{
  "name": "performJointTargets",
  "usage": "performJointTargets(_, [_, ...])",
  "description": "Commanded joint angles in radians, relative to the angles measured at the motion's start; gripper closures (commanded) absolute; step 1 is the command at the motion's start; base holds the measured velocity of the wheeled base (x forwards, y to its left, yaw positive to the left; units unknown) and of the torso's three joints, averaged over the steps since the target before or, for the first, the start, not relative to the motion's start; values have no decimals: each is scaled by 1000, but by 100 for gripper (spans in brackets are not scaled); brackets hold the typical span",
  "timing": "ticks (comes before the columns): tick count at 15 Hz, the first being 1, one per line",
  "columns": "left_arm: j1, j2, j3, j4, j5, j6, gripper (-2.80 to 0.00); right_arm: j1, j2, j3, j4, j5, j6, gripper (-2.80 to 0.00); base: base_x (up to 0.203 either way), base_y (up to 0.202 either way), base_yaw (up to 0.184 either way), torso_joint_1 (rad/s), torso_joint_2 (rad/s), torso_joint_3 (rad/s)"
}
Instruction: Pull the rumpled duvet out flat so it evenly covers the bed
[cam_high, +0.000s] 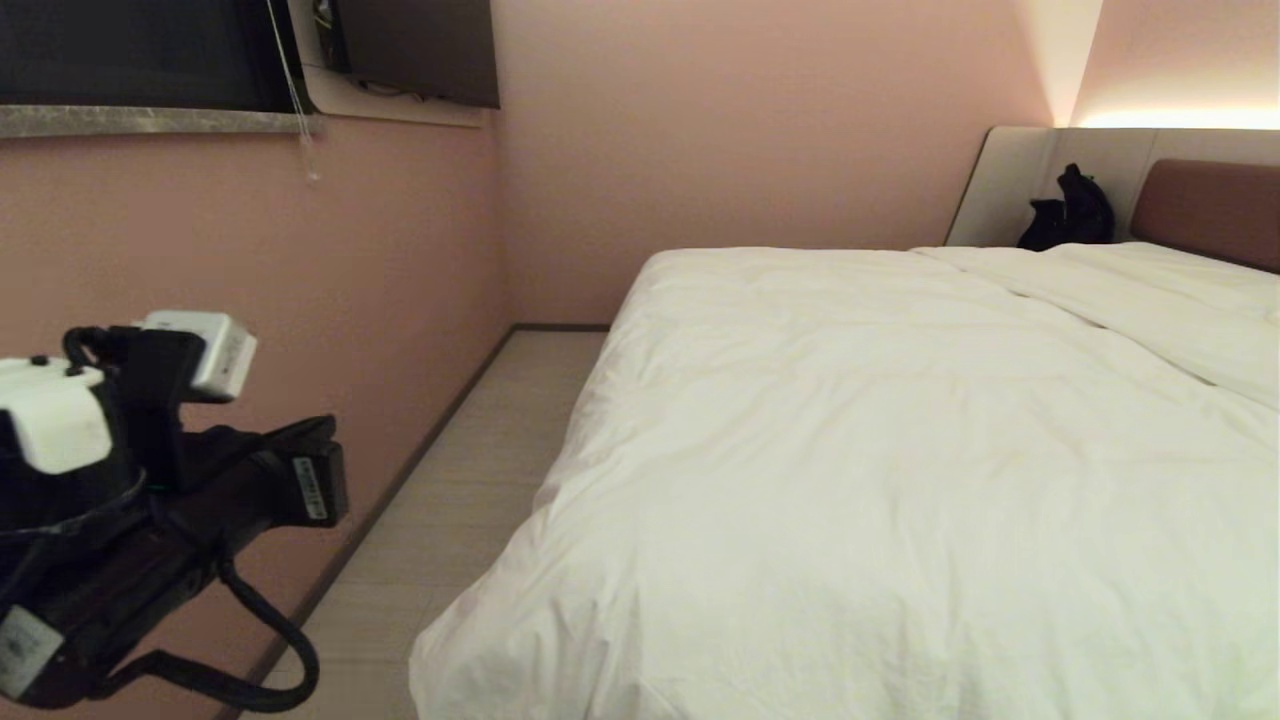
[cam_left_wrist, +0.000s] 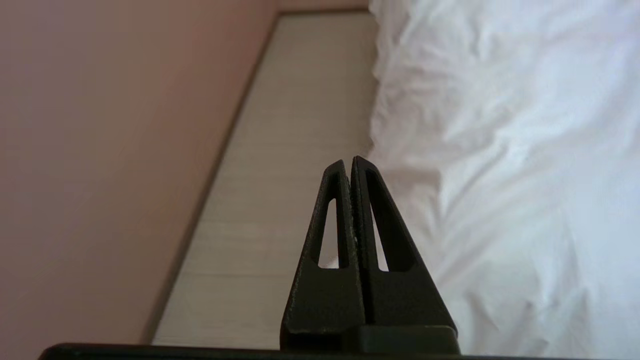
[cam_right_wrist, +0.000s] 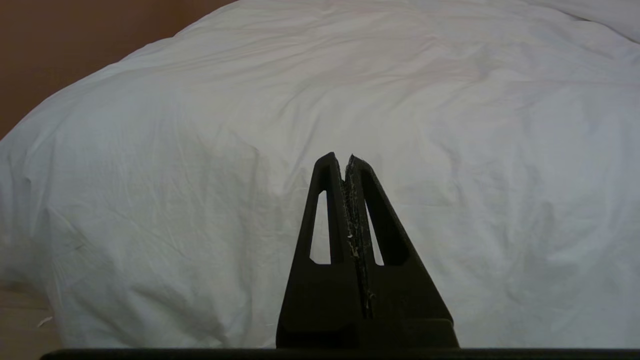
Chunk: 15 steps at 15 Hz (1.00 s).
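Observation:
The white duvet (cam_high: 900, 450) lies spread over the bed, puffy with soft wrinkles, and hangs over the near corner and the left side. The bed's brown headboard (cam_high: 1210, 210) shows at the far right. My left arm (cam_high: 150, 480) is raised at the lower left, beside the bed and apart from it. The left gripper (cam_left_wrist: 348, 162) is shut with nothing in it, over the floor strip next to the duvet (cam_left_wrist: 500, 150) edge. The right gripper (cam_right_wrist: 340, 159) is also shut and empty, pointing at the hanging duvet (cam_right_wrist: 350, 100) without touching it.
A narrow strip of pale floor (cam_high: 470, 480) runs between the pink wall (cam_high: 350, 270) and the bed's left side. A black object (cam_high: 1070, 210) leans on the grey surround by the headboard. A dark window (cam_high: 130, 50) and a wall screen (cam_high: 420, 45) sit high up.

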Motion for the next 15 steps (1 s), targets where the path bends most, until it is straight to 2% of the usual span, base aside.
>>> performJointTargets(1, [0,-136,13,50,19,2,0,0,0,0,0,0,0,0,0,0,0,0,0,0])
performJointTargets(4, [1,-220,15,114,38,1,0,0,0,0,0,0,0,0,0,0,0,0,0,0])
performJointTargets(7, [0,-290,22,118,138,1,0,0,0,0,0,0,0,0,0,0,0,0,0,0])
performJointTargets(12, [2,-430,81,122,185,3,0,0,0,0,1,0,0,0,0,0,0,0,0,0])
performJointTargets(15, [2,-531,94,198,208,3,0,0,0,0,0,0,0,0,0,0,0,0,0,0])
